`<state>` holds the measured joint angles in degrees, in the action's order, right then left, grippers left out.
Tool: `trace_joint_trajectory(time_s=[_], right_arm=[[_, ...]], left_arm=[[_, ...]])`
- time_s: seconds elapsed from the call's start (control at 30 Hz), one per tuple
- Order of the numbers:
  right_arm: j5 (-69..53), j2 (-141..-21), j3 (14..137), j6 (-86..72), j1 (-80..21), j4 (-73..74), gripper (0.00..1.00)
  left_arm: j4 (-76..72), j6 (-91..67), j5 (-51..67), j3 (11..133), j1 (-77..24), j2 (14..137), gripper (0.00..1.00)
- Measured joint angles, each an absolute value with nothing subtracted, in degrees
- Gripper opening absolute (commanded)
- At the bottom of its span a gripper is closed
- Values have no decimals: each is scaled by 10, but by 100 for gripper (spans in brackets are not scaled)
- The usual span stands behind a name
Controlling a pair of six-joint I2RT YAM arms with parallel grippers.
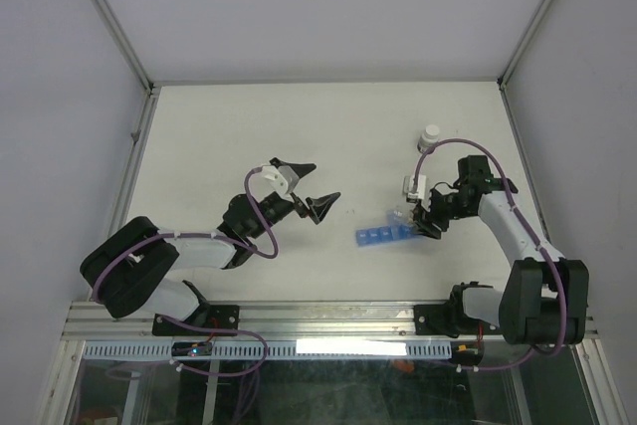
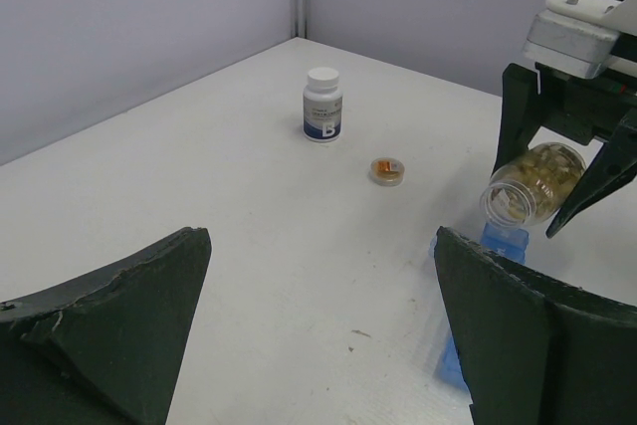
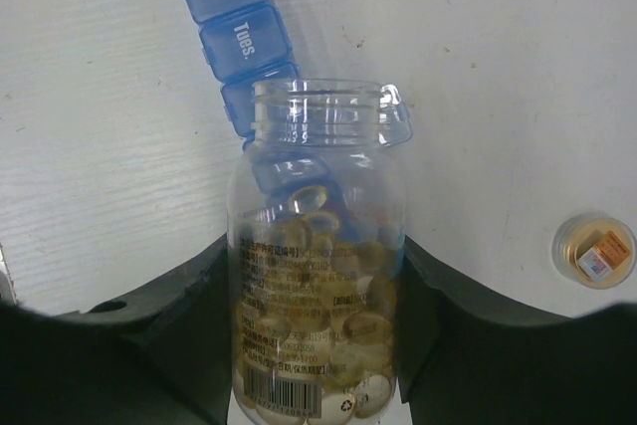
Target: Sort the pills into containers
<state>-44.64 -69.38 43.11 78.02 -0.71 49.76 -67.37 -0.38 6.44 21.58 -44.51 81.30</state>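
1. Right gripper (image 1: 429, 217) clamps a clear bottle (image 3: 318, 246) of tan pills (image 3: 333, 330), its open mouth tilted just above the blue pill organizer (image 3: 234, 17).
2. Left gripper (image 1: 324, 183) hangs wide open, well apart from the organizer.
3. A white-capped bottle (image 2: 322, 104) stands upright farther back.

Right gripper (image 2: 530, 198) clamps a clear pill bottle (image 2: 535, 178), tilted mouth-down over the blue organizer (image 2: 506, 243); white-capped bottle (image 2: 322, 104) stands upright beyond.

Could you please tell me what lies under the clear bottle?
The blue pill organizer; its Mon. and Tues. lids show, while the bottle hides most of the rest.
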Motion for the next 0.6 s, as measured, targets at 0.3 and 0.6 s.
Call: trace_joint_trajectory(time_s=[0.3, 0.6], right_arm=[[-435, -698, 413, 809, -10, 501, 2], [-413, -698, 404, 831, -10, 501, 2]], left_arm=[[-674, -4, 64, 216, -445, 813, 99], [-678, -4, 64, 209, -445, 813, 99]])
